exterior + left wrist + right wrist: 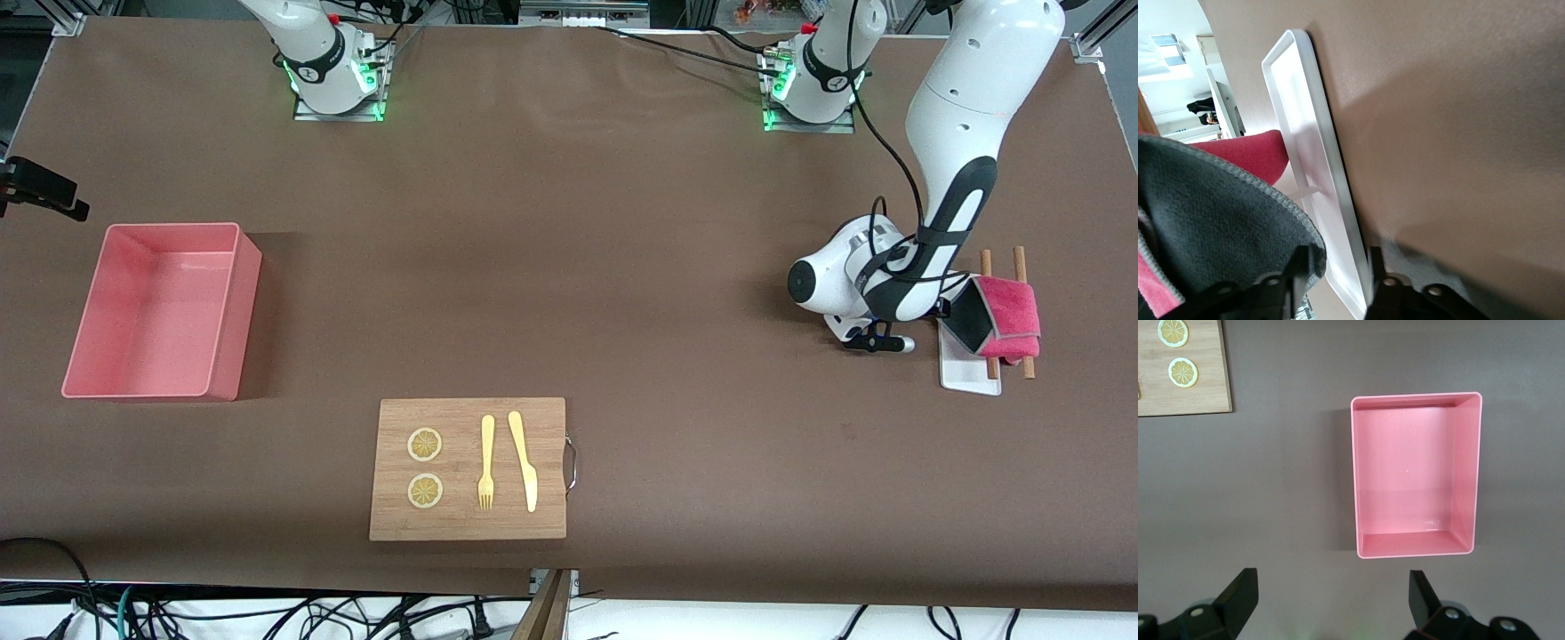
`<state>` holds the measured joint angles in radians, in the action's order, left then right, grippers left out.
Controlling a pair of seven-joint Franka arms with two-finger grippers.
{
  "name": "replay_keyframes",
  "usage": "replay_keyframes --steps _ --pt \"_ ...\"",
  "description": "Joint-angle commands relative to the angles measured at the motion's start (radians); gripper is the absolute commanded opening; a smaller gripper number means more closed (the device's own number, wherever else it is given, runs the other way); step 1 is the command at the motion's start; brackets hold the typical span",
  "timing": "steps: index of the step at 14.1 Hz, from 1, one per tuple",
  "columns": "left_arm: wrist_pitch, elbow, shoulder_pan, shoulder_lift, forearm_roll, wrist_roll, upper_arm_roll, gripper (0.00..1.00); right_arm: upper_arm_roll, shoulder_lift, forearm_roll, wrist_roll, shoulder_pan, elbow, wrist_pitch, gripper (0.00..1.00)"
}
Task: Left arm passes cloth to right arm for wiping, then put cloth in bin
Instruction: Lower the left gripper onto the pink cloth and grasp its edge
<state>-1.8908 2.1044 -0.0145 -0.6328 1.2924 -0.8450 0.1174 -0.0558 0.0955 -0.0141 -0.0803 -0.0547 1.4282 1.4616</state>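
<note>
The crimson-pink cloth with its grey reverse lies folded over two wooden rods above a small white tray, at the left arm's end of the table. My left gripper is low beside it. In the left wrist view the cloth's grey-edged corner reaches between the fingers of the left gripper and touches one finger, and a gap still shows to the other. The pink bin stands at the right arm's end. My right gripper hangs open high over the table beside the bin, holding nothing.
A wooden board with two lemon slices, a fork and a knife lies near the front camera's edge; its corner shows in the right wrist view. The white tray's rim runs close beside the left fingers. My right gripper juts in near the bin.
</note>
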Motion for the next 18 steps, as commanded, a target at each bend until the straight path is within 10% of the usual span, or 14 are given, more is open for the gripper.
replay_keyframes --steps 1,9,18 --pt "-0.007 -0.012 -0.008 -0.01 0.045 -0.019 0.002 0.32 0.002 -0.004 0.016 -0.016 -0.008 0.0 0.003 1.0" --pt "-0.002 -0.017 -0.005 -0.01 0.045 -0.019 0.001 0.0 0.002 -0.004 0.016 -0.016 -0.008 0.0 0.003 1.0" --pt "-0.001 -0.024 -0.004 0.004 0.045 0.003 0.001 0.0 0.002 0.004 0.016 -0.019 -0.008 0.0 0.003 1.0"
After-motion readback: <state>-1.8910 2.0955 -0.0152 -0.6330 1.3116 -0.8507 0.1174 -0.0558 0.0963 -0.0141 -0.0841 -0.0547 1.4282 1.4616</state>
